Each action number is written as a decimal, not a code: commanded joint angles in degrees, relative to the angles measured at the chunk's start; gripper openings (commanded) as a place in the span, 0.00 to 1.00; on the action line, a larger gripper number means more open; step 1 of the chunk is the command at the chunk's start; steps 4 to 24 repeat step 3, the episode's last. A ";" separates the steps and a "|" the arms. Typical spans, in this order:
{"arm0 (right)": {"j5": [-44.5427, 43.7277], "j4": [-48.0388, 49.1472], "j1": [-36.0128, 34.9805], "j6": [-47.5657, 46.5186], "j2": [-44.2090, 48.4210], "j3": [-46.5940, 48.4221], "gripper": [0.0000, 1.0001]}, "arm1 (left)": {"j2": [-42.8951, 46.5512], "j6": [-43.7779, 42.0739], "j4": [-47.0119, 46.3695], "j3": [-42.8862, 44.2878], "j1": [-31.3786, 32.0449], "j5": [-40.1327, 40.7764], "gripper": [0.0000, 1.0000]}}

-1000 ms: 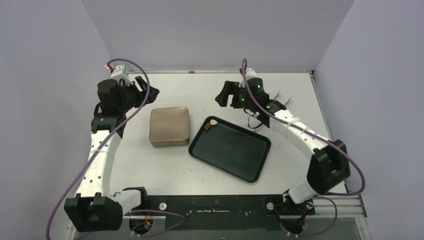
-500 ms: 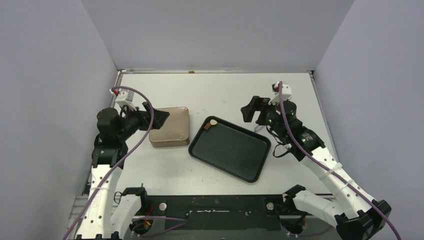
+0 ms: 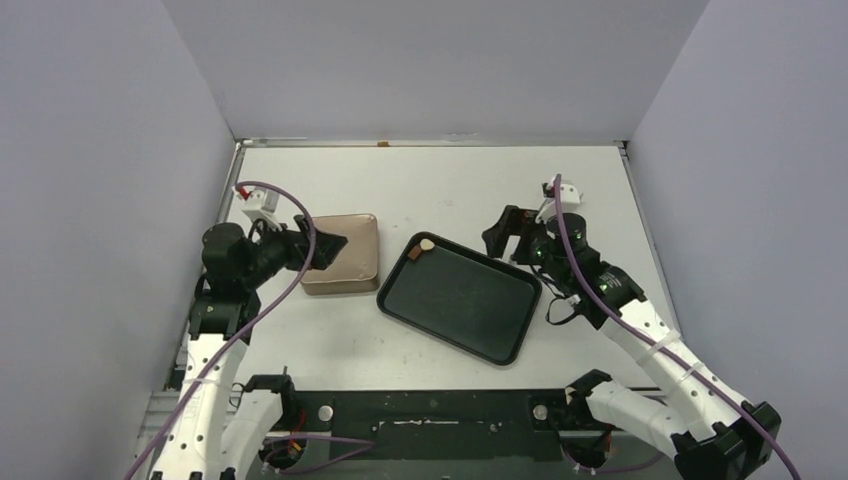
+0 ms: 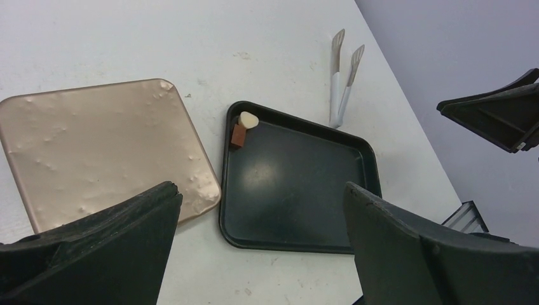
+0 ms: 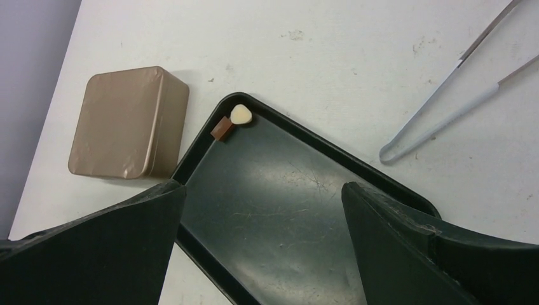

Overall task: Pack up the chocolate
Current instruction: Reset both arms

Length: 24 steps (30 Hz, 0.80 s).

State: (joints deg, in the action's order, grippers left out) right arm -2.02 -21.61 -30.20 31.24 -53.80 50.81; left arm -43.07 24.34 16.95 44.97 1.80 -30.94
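Note:
Two pieces of chocolate lie together in the far-left corner of the black tray point(image 3: 470, 305): a cream-white one point(image 3: 427, 244) point(image 4: 248, 119) point(image 5: 241, 114) and a small brown block point(image 3: 415, 254) point(image 4: 239, 135) point(image 5: 221, 129). The square gold-brown tin point(image 3: 345, 255) point(image 4: 102, 152) point(image 5: 127, 124) sits shut to the left of the tray. My left gripper point(image 3: 322, 245) point(image 4: 259, 190) hovers open and empty over the tin's left side. Off the tray's far-right edge, my right gripper point(image 3: 503, 232) point(image 5: 262, 186) also stands open with nothing in it.
A pair of tongs point(image 4: 340, 76) point(image 5: 457, 95) lies on the white table beyond the tray's right end. Grey walls close in the table on the left, back and right.
Both arms have drawn back from the far part of the table toward the tin and tray. Both grippers have stayed open. The tin, tray and chocolate have not moved.

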 commanded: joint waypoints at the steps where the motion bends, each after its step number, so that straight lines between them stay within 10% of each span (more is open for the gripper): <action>1: -0.81 1.62 -0.20 0.84 1.32 0.46 1.00 | 0.10 -1.14 -1.91 1.86 0.31 -0.67 0.97; 24: -1.12 1.44 -0.18 0.78 1.47 0.69 1.00 | 0.17 -1.26 -1.65 2.08 0.31 -0.55 0.97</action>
